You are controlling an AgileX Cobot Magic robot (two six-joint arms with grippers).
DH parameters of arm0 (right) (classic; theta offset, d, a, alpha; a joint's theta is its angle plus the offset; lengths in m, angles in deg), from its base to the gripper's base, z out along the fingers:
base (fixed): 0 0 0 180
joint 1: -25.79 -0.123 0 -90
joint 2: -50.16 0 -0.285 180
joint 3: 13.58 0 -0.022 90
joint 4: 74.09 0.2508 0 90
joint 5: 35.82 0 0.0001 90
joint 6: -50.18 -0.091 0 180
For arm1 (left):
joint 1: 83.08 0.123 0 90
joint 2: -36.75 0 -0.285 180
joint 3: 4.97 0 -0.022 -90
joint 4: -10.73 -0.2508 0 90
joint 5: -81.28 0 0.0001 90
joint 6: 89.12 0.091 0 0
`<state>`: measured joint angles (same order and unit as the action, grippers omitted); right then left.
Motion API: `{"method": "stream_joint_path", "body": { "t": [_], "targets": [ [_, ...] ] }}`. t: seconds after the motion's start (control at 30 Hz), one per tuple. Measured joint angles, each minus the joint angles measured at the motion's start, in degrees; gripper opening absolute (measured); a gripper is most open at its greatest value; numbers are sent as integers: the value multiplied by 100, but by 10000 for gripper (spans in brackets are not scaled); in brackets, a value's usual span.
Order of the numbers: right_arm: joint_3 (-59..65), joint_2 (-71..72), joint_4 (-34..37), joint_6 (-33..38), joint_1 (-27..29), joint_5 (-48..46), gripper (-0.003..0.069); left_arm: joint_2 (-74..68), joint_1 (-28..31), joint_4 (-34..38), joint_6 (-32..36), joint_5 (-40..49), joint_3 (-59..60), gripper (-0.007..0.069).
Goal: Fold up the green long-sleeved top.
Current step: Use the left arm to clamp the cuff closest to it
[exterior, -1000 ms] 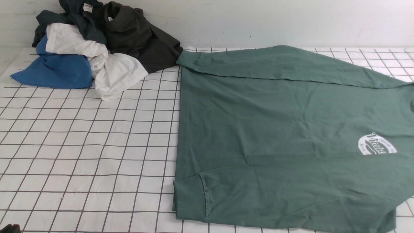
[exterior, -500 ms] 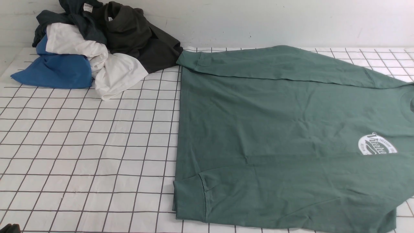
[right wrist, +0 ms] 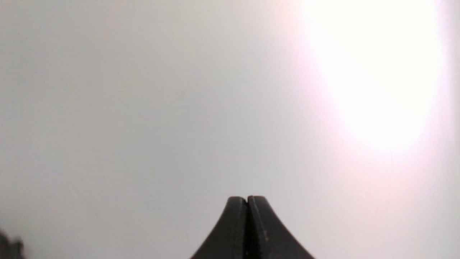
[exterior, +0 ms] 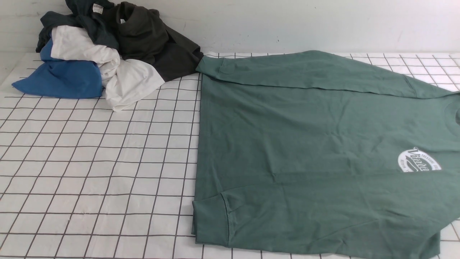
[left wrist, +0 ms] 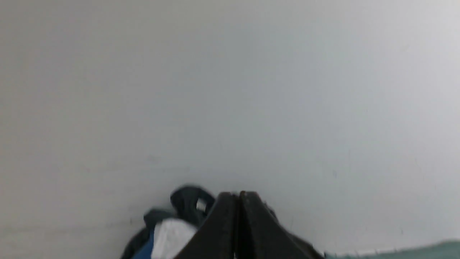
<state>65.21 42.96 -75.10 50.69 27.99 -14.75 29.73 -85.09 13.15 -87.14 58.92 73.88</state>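
Gridded table (exterior: 90, 162) carries the top (exterior: 305, 144) flat from centre to 3 o'clock, sleeves (exterior: 305, 72) apparently already laid inward, body folds judged outstanding; its collar (exterior: 455, 115) is cut off at the edge, and my left gripper (left wrist: 238, 196) and right gripper (right wrist: 247, 199), both pressed together empty, face blank wall (left wrist: 230, 90).

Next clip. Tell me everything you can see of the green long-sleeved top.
The green long-sleeved top is muted sage, cotton-looking knit, lightly creased. It lies flat, front up, on the gridded table cover, hem toward the robot's left, neck cut off at the picture's right edge. A white oval logo marks the chest. Both sleeves lie along the body; the far cuff meets the dark garment, the near cuff by the hem.
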Motion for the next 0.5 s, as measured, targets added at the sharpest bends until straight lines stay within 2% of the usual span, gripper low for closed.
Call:
{"method": "stream_joint_path", "body": {
  "t": [0.07, 0.23, 0.37, 0.5],
  "targets": [
    [0, 0, 0, -289, 0, 828, -14, 0, 0, 0, -136, -429, 0, -5],
    [0, 0, 0, -733, 6, 1347, -14, 0, 0, 0, -395, -928, -13, -5],
    [-498, -24, -101, -898, 6, 929, -14, -611, 0, 0, -724, -540, -1017, -5],
    [-1328, -326, -594, -901, 6, 136, -13, -1740, 0, 0, -756, 208, -2273, -5]
  ]
}}
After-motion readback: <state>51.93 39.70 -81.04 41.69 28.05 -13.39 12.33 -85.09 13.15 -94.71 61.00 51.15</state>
